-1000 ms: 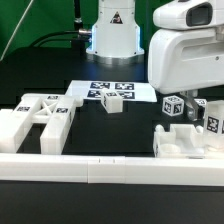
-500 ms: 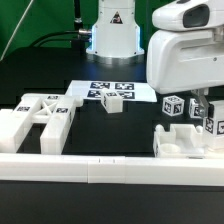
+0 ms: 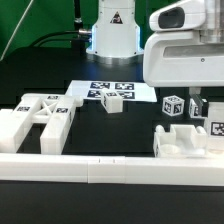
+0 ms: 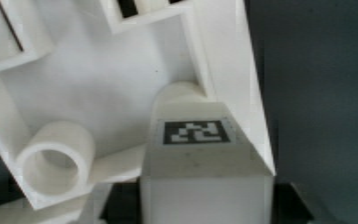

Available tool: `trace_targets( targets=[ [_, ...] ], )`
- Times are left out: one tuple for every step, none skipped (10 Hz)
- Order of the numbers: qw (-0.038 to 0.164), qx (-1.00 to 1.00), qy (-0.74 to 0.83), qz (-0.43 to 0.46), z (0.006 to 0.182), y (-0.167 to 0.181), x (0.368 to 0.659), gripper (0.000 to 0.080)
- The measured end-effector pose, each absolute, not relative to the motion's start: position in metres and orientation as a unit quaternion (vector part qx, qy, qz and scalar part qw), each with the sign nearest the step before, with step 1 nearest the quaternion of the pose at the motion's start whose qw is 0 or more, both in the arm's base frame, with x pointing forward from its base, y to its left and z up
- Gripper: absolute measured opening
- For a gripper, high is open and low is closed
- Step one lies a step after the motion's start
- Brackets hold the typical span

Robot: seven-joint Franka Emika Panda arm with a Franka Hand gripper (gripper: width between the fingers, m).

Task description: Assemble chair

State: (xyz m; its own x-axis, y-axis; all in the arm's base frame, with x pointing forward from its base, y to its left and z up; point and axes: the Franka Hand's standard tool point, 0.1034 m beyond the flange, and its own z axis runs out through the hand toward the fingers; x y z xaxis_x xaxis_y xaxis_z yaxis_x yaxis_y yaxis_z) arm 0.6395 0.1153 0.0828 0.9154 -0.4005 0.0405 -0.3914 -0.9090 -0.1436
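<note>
In the wrist view my gripper (image 4: 197,204) is shut on a white square leg (image 4: 202,160) with a tag on its face. Dark fingers (image 4: 119,206) flank the leg. Just beyond the leg lies a white slotted chair panel (image 4: 149,60) with a round peg socket (image 4: 55,165). In the exterior view the held leg (image 3: 213,127) hangs at the far right, over a white blocky chair part (image 3: 185,143). The gripper itself is mostly hidden behind the arm housing (image 3: 185,55). A tagged cube (image 3: 172,106) stands behind it.
A white crossed chair part with tags (image 3: 40,118) lies at the exterior view's left. A small tagged cube (image 3: 112,101) sits by the marker board (image 3: 128,90). A long white rail (image 3: 100,170) runs along the front. The robot base (image 3: 112,30) stands at the back.
The arm housing has shifted toward the exterior view's left and a little up. The held leg has stayed at about the same height at the far right. The other parts have not moved.
</note>
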Motion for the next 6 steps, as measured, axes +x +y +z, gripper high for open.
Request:
trace_targets(
  targets=[
    [0.067,-0.971,0.225,-0.033,0.0828,0.1152,0.6395,0.0287],
    [0.068,-0.967,0.243,-0.032,0.0828,0.1153,0.6395,0.0287],
    [0.073,-0.952,0.297,-0.027,0.0827,0.1149,0.6394,0.0287],
    [0.077,-0.932,0.355,-0.020,0.0831,0.1148,0.6389,0.0287],
    [0.079,-0.911,0.405,-0.012,0.0836,0.1148,0.6381,0.0287],
    [0.083,-0.880,0.467,-0.003,0.0818,0.1140,0.6378,0.0287]
  ],
)
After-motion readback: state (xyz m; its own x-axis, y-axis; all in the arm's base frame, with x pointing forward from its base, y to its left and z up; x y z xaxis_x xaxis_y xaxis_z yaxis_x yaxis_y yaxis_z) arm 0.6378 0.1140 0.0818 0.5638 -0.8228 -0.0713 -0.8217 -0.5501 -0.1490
